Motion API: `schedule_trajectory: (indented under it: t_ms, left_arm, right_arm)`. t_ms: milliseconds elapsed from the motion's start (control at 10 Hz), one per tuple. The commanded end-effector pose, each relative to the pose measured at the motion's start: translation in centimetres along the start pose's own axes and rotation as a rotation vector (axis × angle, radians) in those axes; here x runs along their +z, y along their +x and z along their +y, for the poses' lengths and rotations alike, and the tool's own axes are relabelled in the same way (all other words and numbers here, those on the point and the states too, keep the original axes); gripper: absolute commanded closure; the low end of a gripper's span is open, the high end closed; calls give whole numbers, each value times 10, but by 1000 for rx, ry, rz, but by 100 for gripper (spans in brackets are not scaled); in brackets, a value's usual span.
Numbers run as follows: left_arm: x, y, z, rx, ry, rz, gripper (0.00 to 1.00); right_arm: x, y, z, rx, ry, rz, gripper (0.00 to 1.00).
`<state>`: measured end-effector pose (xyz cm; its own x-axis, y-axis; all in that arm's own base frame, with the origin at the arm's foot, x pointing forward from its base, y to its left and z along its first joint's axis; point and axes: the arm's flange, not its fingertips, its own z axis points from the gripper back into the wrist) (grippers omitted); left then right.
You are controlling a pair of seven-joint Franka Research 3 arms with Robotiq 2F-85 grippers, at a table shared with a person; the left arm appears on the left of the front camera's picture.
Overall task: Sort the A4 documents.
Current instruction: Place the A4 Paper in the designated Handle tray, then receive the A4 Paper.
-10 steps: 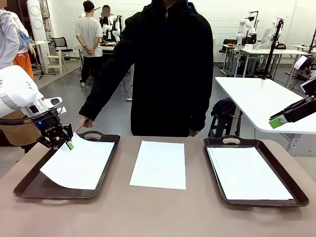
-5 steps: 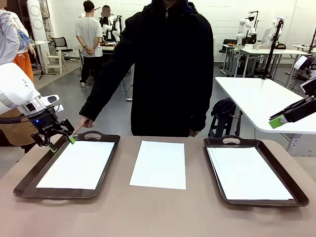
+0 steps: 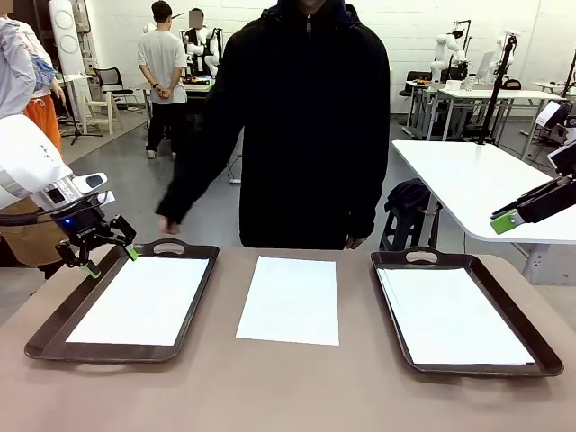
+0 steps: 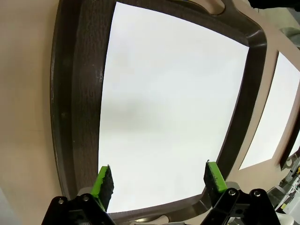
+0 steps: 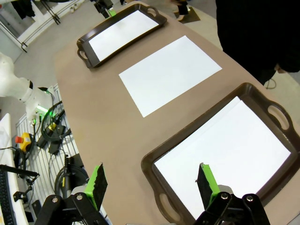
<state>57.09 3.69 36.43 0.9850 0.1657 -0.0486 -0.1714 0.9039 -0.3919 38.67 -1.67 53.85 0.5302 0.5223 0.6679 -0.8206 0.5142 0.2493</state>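
Brown table [image 3: 297,387], blank A4 documents [image 3: 290,300]

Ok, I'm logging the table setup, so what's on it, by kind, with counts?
Dark brown handled trays: 2, the left tray and the right tray.
White A4 paper, as separate lots: 3, a sheet in the left tray, a loose sheet mid-table, a stack in the right tray.
Total: 5

Brown table [image 3: 297,387] — two dark trays [image 3: 54,328] [image 3: 513,324], one loose sheet [image 3: 290,300] between.
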Motion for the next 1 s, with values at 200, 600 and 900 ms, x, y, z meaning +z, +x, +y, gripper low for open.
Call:
schedule_trajectory:
  t_ms: [200,600,900]
  left_arm:
    - [1,2,0,-8,0,-3,0]
    - [1,2,0,-8,0,-3,0]
    - [-1,-1,-25,-67,57,-23,0]
  right_arm:
    - [-2,0,0,2,5,-2,0]
    - [-2,0,0,2,5,-2,0]
    - [-2,0,0,2,5,-2,0]
